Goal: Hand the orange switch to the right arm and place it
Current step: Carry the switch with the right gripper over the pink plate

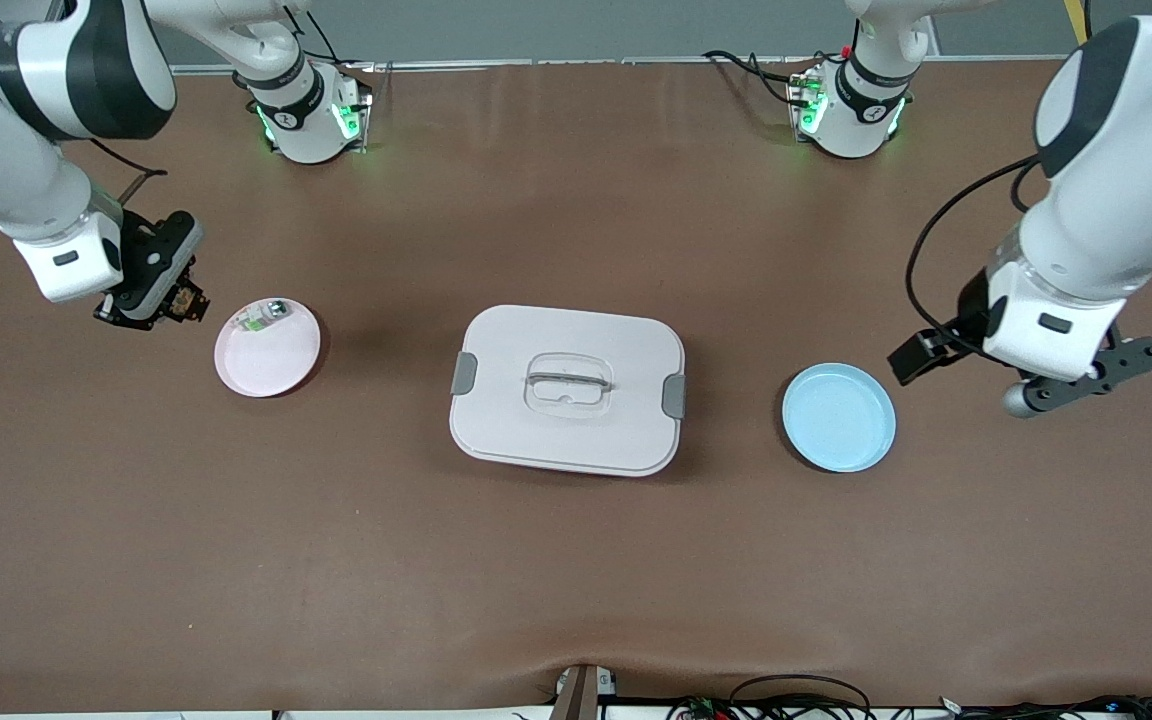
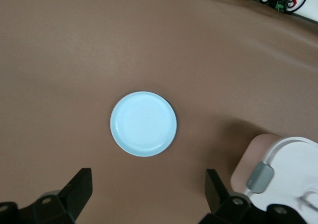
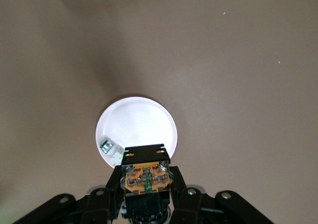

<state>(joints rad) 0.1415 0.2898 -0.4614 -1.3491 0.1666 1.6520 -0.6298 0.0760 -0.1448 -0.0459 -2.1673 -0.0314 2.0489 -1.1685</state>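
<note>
The orange switch [image 3: 146, 177], a small black block with an orange-copper face, sits clamped between my right gripper's [image 3: 147, 184] fingers. In the front view that right gripper [image 1: 174, 298] hangs with the switch [image 1: 188, 299] over bare table, just beside the pink plate [image 1: 271, 365] toward the right arm's end. The pink plate's rim [image 3: 149, 105] lies just ahead of the switch in the right wrist view. My left gripper [image 2: 146, 196] is open and empty over the table beside the blue plate [image 2: 143, 123], toward the left arm's end [image 1: 956, 350].
A small green-and-white part [image 1: 266, 317] lies on the pink plate. A white lidded box [image 1: 568, 390] with grey clips stands mid-table, between the two plates. The blue plate [image 1: 838, 417] holds nothing. Cables run along the table's front edge.
</note>
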